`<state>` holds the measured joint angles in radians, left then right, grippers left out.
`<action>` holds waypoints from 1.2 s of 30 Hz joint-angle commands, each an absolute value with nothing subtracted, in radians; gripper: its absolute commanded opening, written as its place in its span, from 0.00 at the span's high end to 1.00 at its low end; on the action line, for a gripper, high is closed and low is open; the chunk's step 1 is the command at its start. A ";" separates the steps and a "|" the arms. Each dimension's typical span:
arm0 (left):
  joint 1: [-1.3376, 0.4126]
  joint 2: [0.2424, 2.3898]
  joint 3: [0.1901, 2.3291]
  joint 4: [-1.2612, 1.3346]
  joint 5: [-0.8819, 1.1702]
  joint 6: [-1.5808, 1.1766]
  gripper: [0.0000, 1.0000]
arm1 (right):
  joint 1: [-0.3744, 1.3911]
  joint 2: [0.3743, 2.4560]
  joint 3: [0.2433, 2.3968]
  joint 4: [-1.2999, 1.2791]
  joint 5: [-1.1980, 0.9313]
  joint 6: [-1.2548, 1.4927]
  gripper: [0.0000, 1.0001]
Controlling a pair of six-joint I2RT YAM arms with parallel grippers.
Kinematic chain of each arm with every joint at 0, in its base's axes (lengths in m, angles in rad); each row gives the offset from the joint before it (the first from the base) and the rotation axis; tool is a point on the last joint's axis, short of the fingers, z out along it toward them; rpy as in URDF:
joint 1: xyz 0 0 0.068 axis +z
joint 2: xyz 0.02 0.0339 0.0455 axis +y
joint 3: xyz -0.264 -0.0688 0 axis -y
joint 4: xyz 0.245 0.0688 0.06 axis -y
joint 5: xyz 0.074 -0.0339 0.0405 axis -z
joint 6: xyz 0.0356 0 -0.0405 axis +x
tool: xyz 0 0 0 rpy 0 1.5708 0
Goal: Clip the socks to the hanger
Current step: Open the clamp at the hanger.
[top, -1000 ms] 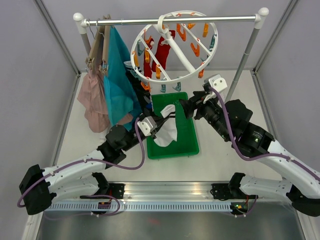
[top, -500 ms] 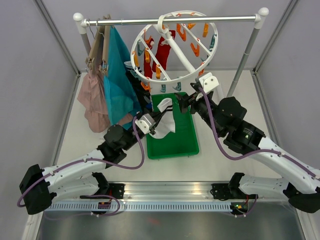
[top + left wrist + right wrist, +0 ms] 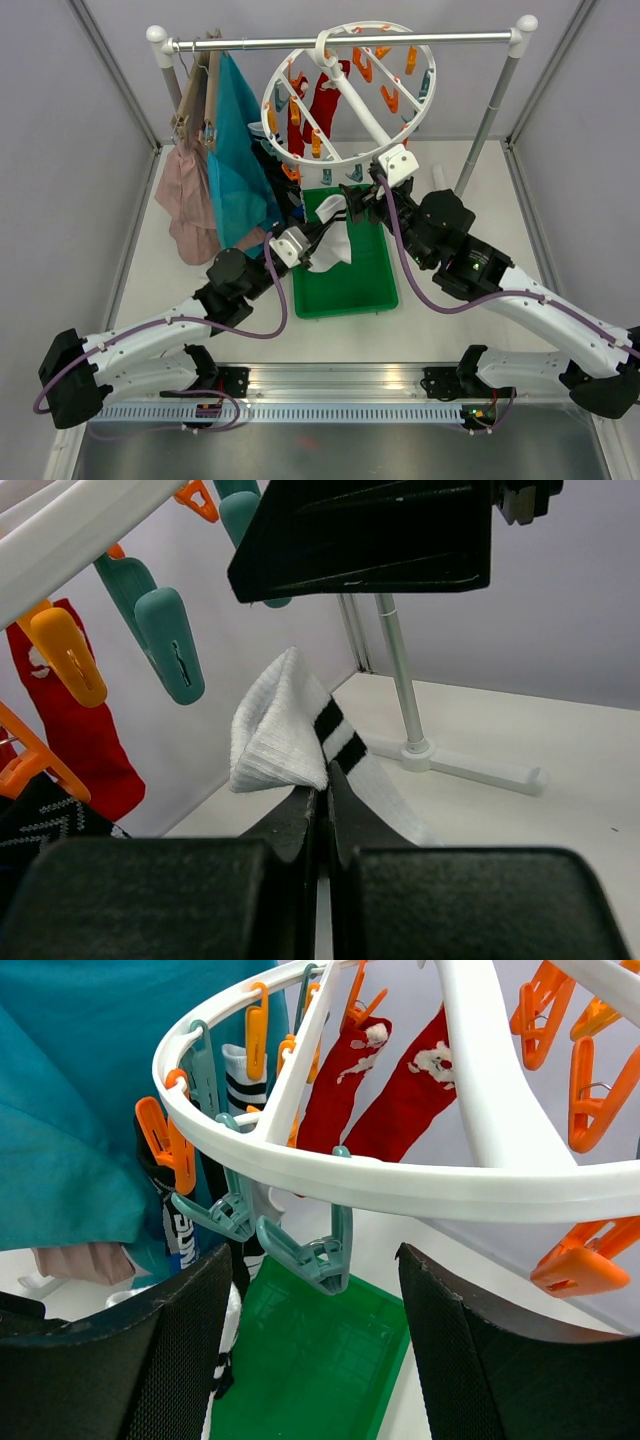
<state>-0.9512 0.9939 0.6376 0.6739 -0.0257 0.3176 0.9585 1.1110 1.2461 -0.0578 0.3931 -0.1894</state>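
Sock (image 3: 285, 735) stays pinched in the left end effector (image 3: 322, 802) below the hanger (image 3: 400, 1175), while the spread right end effector (image 3: 315, 1305) has closed in on a teal clip (image 3: 318, 1252), ready to open it.

- I'm working over a white table (image 3: 160, 290), matt and evenly lit, with only soft shadows.
- Pale grey walls (image 3: 60, 180) close in on the left, back and right, joined by slim metal posts (image 3: 100, 50).
- A garment rail (image 3: 460, 38) spans the back: a silver bar with white corner joints, its foot (image 3: 470, 768) standing on the table.
- An aluminium strip (image 3: 340, 382) runs along the near edge; below it, possibly grey floor.
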 commanded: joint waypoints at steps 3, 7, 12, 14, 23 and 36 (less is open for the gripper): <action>-0.962 0.980 0.672 0.680 -0.038 0.356 0.98 | 0.963 1.127 1.287 0.017 0.373 -0.212 0.27; -0.965 0.986 0.676 0.678 -0.040 0.357 0.98 | 0.962 1.137 1.296 0.023 0.357 -0.209 0.28; -0.966 0.991 0.678 0.673 -0.040 0.359 0.98 | 0.963 1.138 1.296 0.032 0.354 -0.209 0.33; -0.968 0.992 0.678 0.672 -0.041 0.359 0.98 | 0.963 1.138 1.295 0.037 0.354 -0.207 0.38; -0.969 1.015 0.678 0.712 -0.037 0.397 0.98 | 0.963 1.150 1.324 0.009 0.353 -0.181 0.77; -1.017 1.123 0.652 0.946 -0.172 0.612 0.98 | 0.963 1.170 1.371 -0.069 0.354 -0.092 1.00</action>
